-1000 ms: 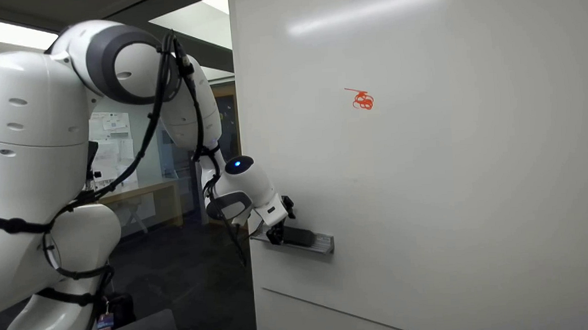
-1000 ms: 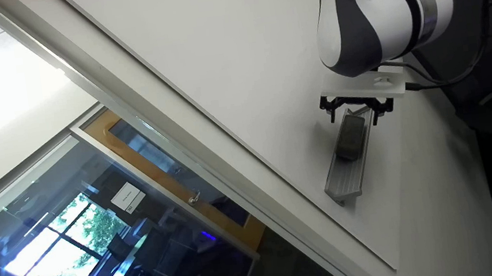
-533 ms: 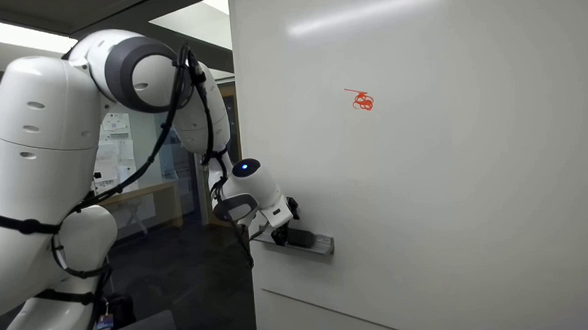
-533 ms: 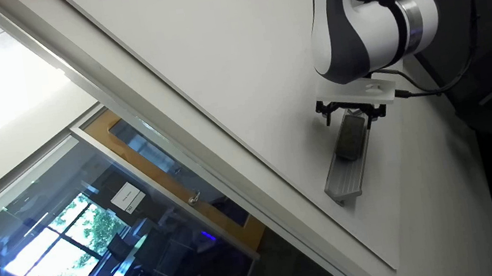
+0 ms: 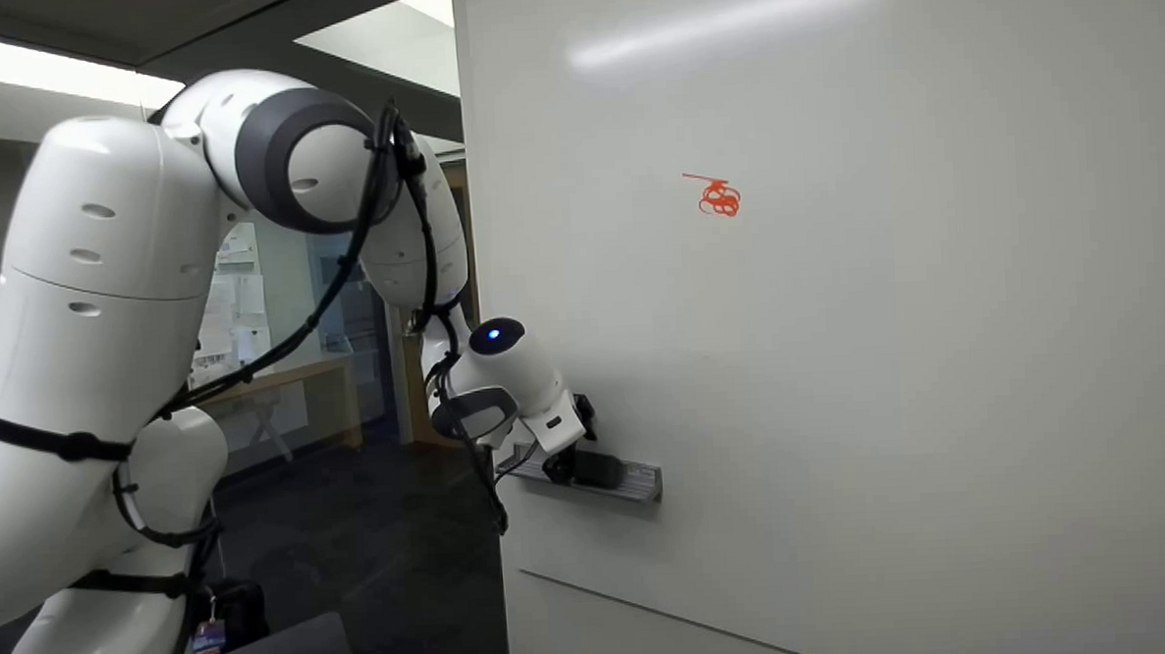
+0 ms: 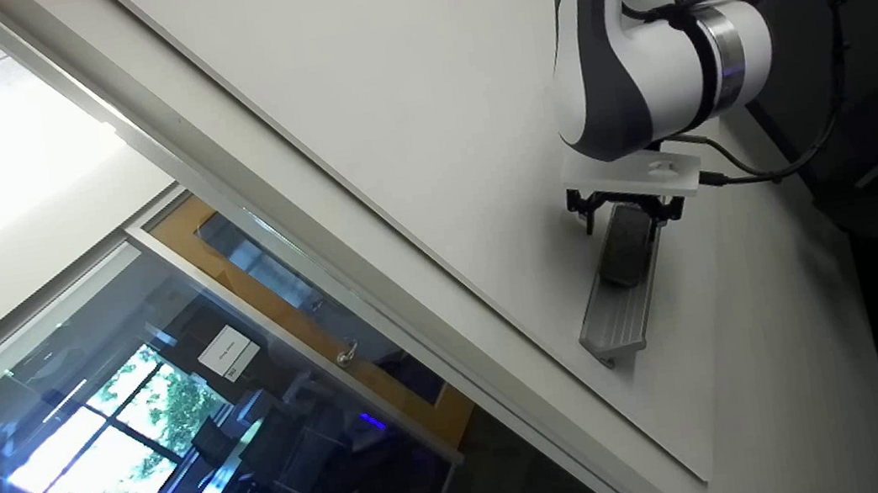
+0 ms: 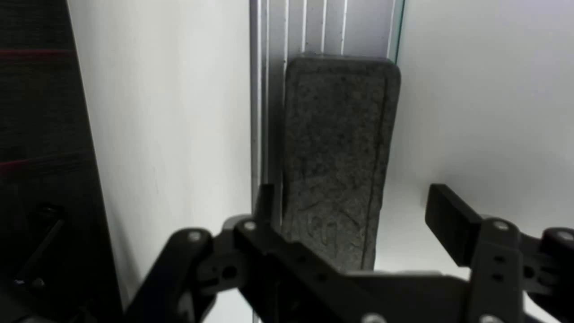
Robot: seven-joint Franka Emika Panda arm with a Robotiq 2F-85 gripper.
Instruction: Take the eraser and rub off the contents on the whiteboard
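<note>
The dark grey eraser (image 5: 599, 470) lies flat on the small metal tray (image 5: 641, 487) fixed to the whiteboard (image 5: 839, 355); eraser (image 6: 627, 256) and tray (image 6: 615, 329) also show in an exterior view. A red scribble (image 5: 721, 200) is on the board above the tray. My gripper (image 5: 574, 445) is open at the near end of the eraser. In the wrist view the open fingers (image 7: 352, 202) straddle the eraser (image 7: 336, 134). The left finger is close beside its edge, over the tray; the right finger stands apart from it, over the board. The eraser's near end is hidden by the gripper.
The tray's outer rim (image 7: 255, 112) runs along the eraser's left side in the wrist view. A cable (image 5: 497, 498) hangs from the wrist. A frame edge (image 6: 407, 259) borders the board. A dark chair-like object (image 6: 872, 54) stands behind the arm.
My arm has moved forward and lower, bringing the open fingers further over the eraser's near end. In an exterior view the gripper has shifted slightly right. The eraser and scribble have not moved.
</note>
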